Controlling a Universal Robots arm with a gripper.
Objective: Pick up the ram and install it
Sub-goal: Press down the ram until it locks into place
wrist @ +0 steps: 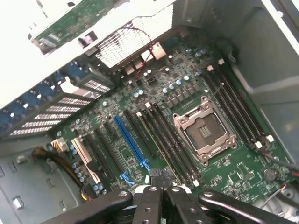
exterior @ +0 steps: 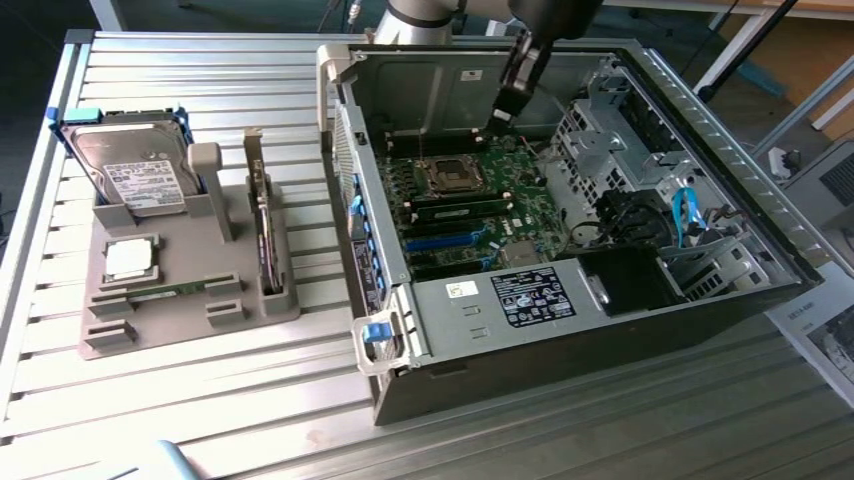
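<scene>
I see the open computer case (exterior: 694, 290) on the slatted tabletop (exterior: 200, 400) holding the green motherboard (exterior: 467, 200), and beside the case a grey holder tray (exterior: 160, 320) carries the hard drive (exterior: 134, 175), the square processor (exterior: 130, 260) and the ram (exterior: 174, 291) lying flat near its front edge. Above the motherboard, the gripper (wrist: 163, 198) has its fingers (wrist: 148, 205) pressed together on nothing. The wrist view gives me the empty processor socket (wrist: 204, 130), black memory slots (wrist: 170, 142) and a blue slot (wrist: 131, 142); no label is readable.
</scene>
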